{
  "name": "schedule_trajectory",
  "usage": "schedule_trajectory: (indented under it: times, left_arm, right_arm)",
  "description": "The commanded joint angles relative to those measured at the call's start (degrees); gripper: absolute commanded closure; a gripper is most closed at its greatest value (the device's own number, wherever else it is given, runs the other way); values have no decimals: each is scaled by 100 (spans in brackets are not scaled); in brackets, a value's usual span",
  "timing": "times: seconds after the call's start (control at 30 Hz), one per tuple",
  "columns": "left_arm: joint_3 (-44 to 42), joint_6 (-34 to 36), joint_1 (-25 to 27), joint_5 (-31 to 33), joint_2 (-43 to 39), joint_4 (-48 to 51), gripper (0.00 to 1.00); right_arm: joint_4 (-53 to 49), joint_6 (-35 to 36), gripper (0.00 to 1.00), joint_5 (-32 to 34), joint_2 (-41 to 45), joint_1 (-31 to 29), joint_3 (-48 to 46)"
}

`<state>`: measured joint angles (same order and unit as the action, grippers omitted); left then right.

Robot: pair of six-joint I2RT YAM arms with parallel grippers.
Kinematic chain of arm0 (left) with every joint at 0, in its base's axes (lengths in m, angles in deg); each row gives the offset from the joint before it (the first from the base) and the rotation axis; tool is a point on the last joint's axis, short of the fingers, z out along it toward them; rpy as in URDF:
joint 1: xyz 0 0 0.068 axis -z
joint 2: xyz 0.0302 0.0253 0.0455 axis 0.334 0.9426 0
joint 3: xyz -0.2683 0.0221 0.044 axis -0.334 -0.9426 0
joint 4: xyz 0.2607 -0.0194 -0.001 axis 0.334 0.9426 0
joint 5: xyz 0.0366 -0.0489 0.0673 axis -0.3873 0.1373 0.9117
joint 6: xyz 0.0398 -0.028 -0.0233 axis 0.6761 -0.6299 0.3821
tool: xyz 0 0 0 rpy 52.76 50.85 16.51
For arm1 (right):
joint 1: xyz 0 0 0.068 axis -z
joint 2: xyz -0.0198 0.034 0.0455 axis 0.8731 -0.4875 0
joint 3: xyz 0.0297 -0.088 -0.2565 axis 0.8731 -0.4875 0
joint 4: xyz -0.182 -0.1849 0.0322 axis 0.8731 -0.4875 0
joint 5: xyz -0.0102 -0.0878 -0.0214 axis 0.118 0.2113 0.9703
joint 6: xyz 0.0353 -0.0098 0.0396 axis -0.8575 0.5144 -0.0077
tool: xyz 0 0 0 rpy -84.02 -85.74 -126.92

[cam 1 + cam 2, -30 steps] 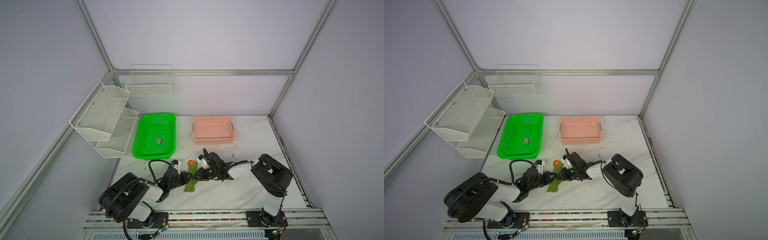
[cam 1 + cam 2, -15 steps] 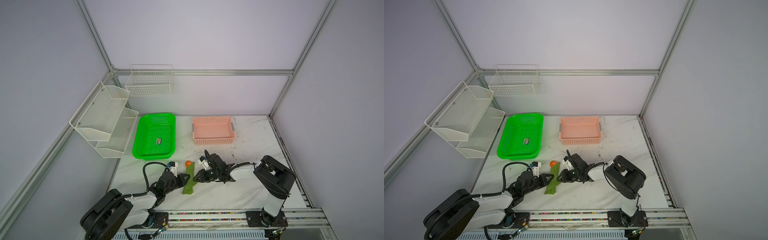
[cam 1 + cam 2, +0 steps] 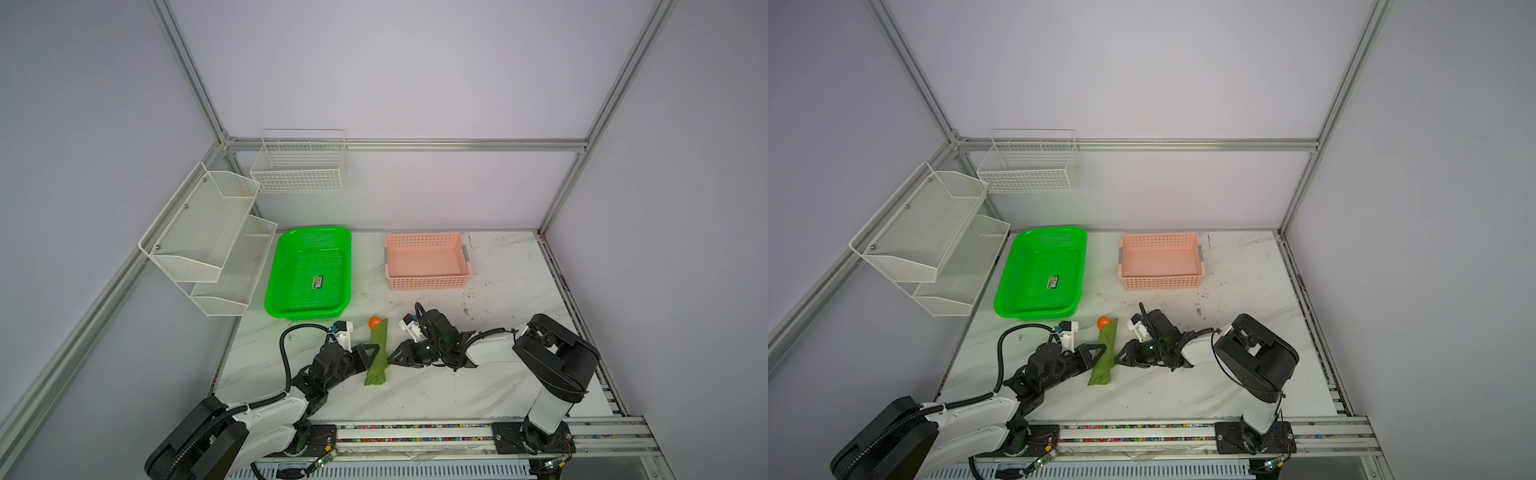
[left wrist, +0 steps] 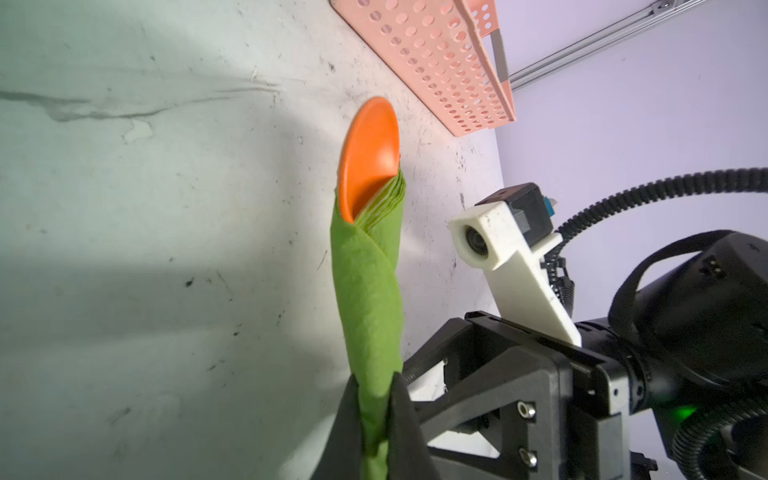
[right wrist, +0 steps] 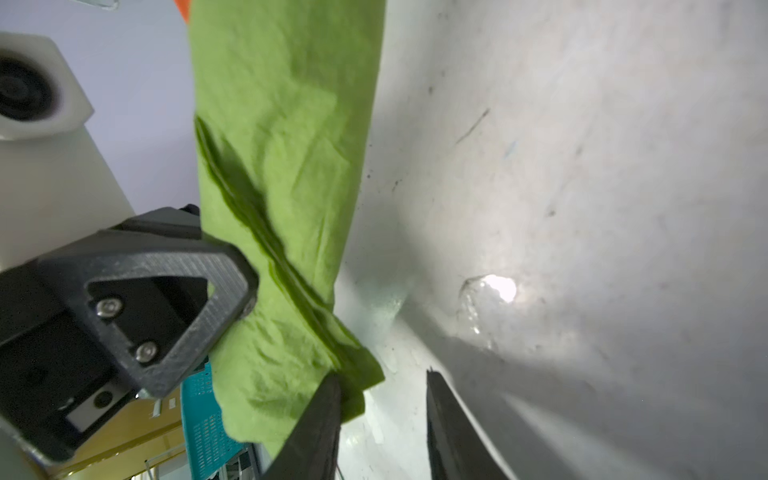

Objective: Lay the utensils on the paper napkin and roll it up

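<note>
The paper napkin [image 3: 378, 353] [image 3: 1104, 353] is held rolled into a narrow green tube just above the marble table in both top views. An orange spoon bowl [image 3: 375, 321] [image 4: 370, 153] of the utensils sticks out of its far end; the inside of the roll is hidden. My left gripper [image 3: 368, 353] [image 4: 374, 386] is shut on the roll near its middle, both fingers pinching the paper. My right gripper [image 3: 392, 358] [image 5: 381, 374] stands open on the roll's right side. One of its fingers [image 5: 320, 415] touches the napkin's [image 5: 282, 145] loose edge, with bare table between the jaws.
A bright green perforated tray [image 3: 309, 270] and a pink basket [image 3: 426, 259] stand behind the roll. White wire racks [image 3: 208, 237] hang at the left wall. The rail along the front edge [image 3: 415, 432] carries both arm bases.
My right gripper's jaws have spread wider beside the roll. The left arm's shoulder has dropped lower while its gripper stays pinched on the napkin.
</note>
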<state>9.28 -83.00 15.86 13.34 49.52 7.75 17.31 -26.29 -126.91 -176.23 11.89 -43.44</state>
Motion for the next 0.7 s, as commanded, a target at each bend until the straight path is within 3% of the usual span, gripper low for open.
schedule_trajectory:
  times: [0.0,0.13,0.37,0.43,0.5,0.67]
  left_arm:
    - [-111,-13,3,116,-380,155,95]
    - [-87,52,4,255,-1054,728,95]
    - [83,376,4,766,-2358,1777,96]
    - [96,445,0,938,-2532,1713,96]
    - [149,575,4,1088,-2604,1597,96]
    - [587,871,2,1193,-2357,1501,96]
  right_arm:
    - [454,-160,63,-202,348,8,-74]
    - [199,-76,58,-119,1071,325,-236]
    - [-1638,753,41,424,2469,556,304]
    - [-1626,743,38,263,2705,490,430]
    - [-1695,836,27,293,2850,263,670]
    - [-2344,1261,25,692,2504,-431,1554]
